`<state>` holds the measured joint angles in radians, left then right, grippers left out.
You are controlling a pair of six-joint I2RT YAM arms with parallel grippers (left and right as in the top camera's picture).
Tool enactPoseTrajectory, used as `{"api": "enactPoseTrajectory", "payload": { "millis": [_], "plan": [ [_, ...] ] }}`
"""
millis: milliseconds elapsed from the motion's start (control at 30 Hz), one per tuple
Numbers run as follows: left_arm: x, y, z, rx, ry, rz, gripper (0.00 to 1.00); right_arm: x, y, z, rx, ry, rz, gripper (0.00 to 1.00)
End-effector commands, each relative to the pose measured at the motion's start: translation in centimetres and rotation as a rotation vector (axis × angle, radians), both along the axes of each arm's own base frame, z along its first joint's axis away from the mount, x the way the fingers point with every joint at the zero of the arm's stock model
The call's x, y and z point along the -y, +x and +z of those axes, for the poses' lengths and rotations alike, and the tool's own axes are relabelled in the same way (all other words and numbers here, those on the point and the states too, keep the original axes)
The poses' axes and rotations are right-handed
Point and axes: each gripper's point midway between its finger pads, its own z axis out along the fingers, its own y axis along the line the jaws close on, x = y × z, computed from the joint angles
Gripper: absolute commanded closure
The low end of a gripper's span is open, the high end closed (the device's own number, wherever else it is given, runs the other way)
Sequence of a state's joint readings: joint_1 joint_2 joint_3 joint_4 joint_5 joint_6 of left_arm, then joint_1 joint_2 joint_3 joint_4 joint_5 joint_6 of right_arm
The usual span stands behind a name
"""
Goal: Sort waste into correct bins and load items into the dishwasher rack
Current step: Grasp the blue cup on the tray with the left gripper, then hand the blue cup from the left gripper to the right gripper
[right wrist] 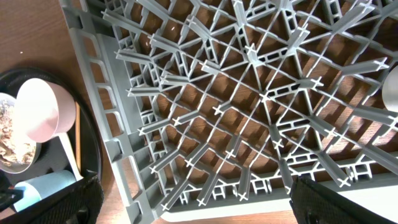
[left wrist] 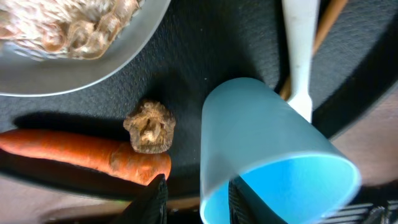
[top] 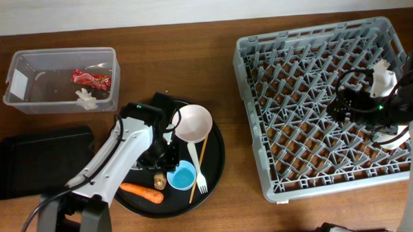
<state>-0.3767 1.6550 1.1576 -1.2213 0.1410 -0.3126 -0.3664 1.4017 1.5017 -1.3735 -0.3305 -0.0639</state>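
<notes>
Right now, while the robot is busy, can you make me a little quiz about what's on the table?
1. True or false: the red crinkled wrapper lies inside the clear tub.
2. What sits right next to the carrot on the round black tray? A) a spoon B) a small brown lump C) a banana
3. Fill in: the wide-open right pincer hovers above the ___.

Key: 1 true. 2 B, the small brown lump. 3 dishwasher rack.
</notes>
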Motion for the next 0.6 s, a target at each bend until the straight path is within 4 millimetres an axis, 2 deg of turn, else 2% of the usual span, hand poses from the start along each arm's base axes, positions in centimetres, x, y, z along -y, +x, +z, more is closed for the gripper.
{"api": "enactPoseTrajectory", "payload": {
  "millis": [0,33,67,100,200,267,333,433,500,567],
  "plan": [
    [-0.3,-0.8,-1.2,-0.014,0.011,0.014,0.76,0.0,0.0,0.3,0.009,-0.016,0.013,0.01],
    [-0.3,-0.8,-1.3,-0.013,0.011,0.014,0.83,0.0,0.0,0.3,0.009,-0.016,0.013,0.01],
    [-0.2,-0.7,-1.2,-0.01,0.002,0.016,0.94,0.0,0.0,0.3,0.009,-0.016,0.013,0.01],
    [0.0,-0.6,-1.2,-0.008,-0.009,0.017,1.0,0.0,0.0,0.3,0.009,-0.016,0.013,0.01],
    [0.5,0.1,-0.3,0.01,-0.031,0.019,1.0,0.0,0.0,0.2,0.008,-0.016,0.013,0.01],
    [0.9,0.9,1.1,0.033,-0.041,0.008,1.0,0.0,0.0,0.2,0.008,-0.016,0.013,0.01],
    [1.0,2.2,3.2,0.074,-0.06,-0.008,1.0,0.0,0.0,0.2,0.008,-0.016,0.013,0.01],
    [1.8,5.4,7.6,0.186,-0.172,-0.021,1.0,-0.1,0.0,0.3,0.01,-0.013,0.014,0.01],
    [3.4,7.2,10.1,0.262,-0.314,-0.064,1.0,-0.3,0.2,0.4,0.018,0.002,0.02,0.01],
    [6.2,8.9,13.4,0.363,-0.55,-0.159,1.0,-1.1,0.6,0.7,0.054,0.029,0.069,0.01]
  ]
}}
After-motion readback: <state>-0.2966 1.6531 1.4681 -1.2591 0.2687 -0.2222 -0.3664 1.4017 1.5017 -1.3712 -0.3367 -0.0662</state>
